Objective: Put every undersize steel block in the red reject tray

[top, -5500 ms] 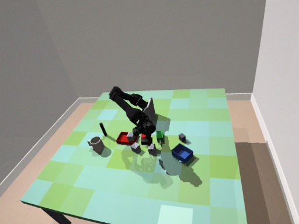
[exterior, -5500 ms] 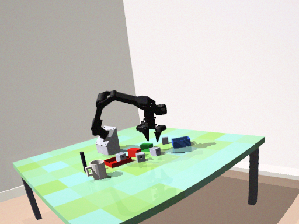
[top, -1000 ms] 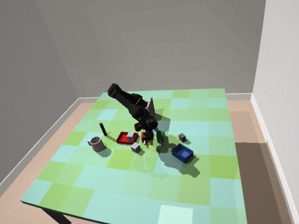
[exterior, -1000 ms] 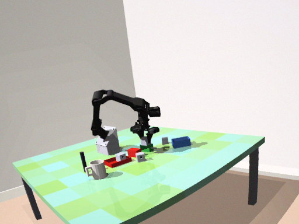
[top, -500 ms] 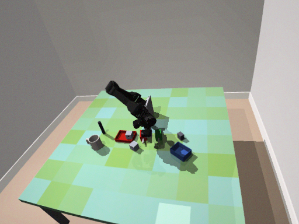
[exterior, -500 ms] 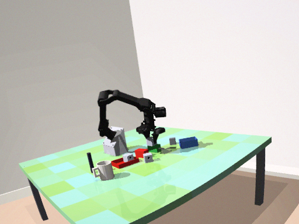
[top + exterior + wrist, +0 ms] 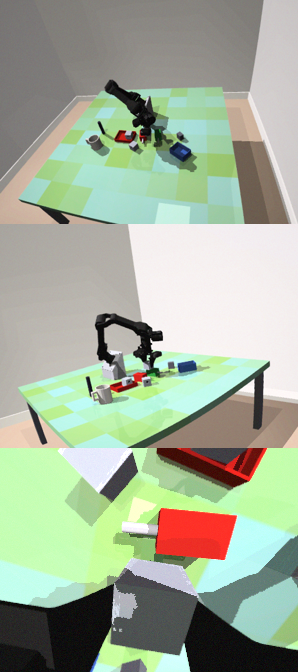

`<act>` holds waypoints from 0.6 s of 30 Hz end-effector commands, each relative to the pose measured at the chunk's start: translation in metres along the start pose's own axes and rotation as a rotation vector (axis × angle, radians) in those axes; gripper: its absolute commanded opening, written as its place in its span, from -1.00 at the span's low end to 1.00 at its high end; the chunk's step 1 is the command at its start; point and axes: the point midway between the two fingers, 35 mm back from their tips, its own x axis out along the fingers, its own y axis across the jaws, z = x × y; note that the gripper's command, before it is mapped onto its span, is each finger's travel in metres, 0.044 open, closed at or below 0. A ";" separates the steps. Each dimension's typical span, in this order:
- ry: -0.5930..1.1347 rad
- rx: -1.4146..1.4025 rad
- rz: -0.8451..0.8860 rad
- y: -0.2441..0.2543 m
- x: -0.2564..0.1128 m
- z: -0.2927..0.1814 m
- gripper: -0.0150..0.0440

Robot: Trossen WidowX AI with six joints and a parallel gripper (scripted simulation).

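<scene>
My gripper [image 7: 148,365] [image 7: 152,589] is shut on a grey steel block [image 7: 146,366] [image 7: 154,618], close to the green gauge [image 7: 158,135] [image 7: 153,372]; the exact height is unclear. The arm hides the held block in the top view. The green gauge lies on the table. One block [image 7: 128,134] [image 7: 127,381] sits in the red reject tray [image 7: 119,140] [image 7: 117,390] [image 7: 215,477]. Another block [image 7: 133,145] [image 7: 146,381] [image 7: 100,465] stands on the table in front of the tray. A further block [image 7: 180,136] [image 7: 171,365] stands by the blue tray.
A red piece with a pale pin [image 7: 139,377] [image 7: 195,534] lies between the red tray and the green gauge. The blue tray [image 7: 180,151] [image 7: 187,366] is at the right. A grey mug [image 7: 95,142] [image 7: 103,394] and an upright black stick [image 7: 101,128] [image 7: 89,386] stand to the left of the red tray.
</scene>
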 end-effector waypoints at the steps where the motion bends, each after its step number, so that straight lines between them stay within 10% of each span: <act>1: 0.016 0.011 0.029 -0.001 -0.010 0.000 -0.49; 18: 0.032 -0.042 0.037 -0.020 -0.011 0.161 -0.49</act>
